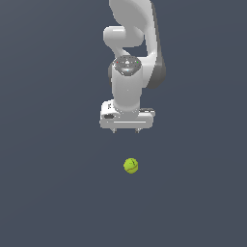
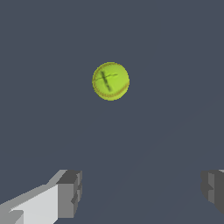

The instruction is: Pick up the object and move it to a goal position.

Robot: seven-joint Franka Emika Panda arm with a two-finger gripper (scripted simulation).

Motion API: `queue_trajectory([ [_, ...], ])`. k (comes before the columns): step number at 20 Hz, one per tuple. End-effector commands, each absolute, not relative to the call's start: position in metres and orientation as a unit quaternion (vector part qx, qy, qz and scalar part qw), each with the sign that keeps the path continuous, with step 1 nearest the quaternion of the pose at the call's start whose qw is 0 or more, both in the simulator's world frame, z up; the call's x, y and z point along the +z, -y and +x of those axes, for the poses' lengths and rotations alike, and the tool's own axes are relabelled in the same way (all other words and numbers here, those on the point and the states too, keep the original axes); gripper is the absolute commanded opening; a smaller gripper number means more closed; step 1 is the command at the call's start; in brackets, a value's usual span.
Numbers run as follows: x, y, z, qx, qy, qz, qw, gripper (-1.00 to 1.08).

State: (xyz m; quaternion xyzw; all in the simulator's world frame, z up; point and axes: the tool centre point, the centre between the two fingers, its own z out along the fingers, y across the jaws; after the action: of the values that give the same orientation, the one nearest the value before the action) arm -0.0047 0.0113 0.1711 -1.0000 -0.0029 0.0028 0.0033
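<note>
**Exterior view: ball lies clear of the spread fingers, nothing held**

Exterior view shows the white Franka arm's gripper (image 1: 125,130) pointing down, with the small yellow-green ball with thin dark seam lines (image 1: 130,166) lying alone on the flat grey-blue bench (image 1: 53,193). The ball appears below the fingers in this picture and slightly toward the exterior view's right of their midpoint, with a plain strip of bench showing between them. How much of that gap is height and how much is sideways offset cannot be told from this view alone.

The wrist view settles part of it: the ball (image 2: 110,81) is not in the space between the two grey fingertips (image 2: 70,192) but out ahead of them, to the left of the middle of their gap. So the coming move, as I judge it, calls for a shift across the bench toward the ball before, or together with, the descent. Being round, the ball has no long axis, so no wrist rotation seems needed.

The fingers are spread wide, the gap clearly broader than the ball, and they grip and touch nothing. No goal marker is visible in either view.
</note>
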Motion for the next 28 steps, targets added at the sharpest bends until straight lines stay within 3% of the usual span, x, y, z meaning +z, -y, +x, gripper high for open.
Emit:
queue_trajectory([
  [1, 0.171, -0.011, -0.005, 0.003, 0.003, -1.000, 0.003, 1.00],
  [15, 0.164, -0.038, -0.016, 0.021, 0.012, -1.000, 0.010, 1.00],
  [28, 0.148, -0.039, 0.018, 0.016, 0.095, -0.995, 0.006, 1.00],
])
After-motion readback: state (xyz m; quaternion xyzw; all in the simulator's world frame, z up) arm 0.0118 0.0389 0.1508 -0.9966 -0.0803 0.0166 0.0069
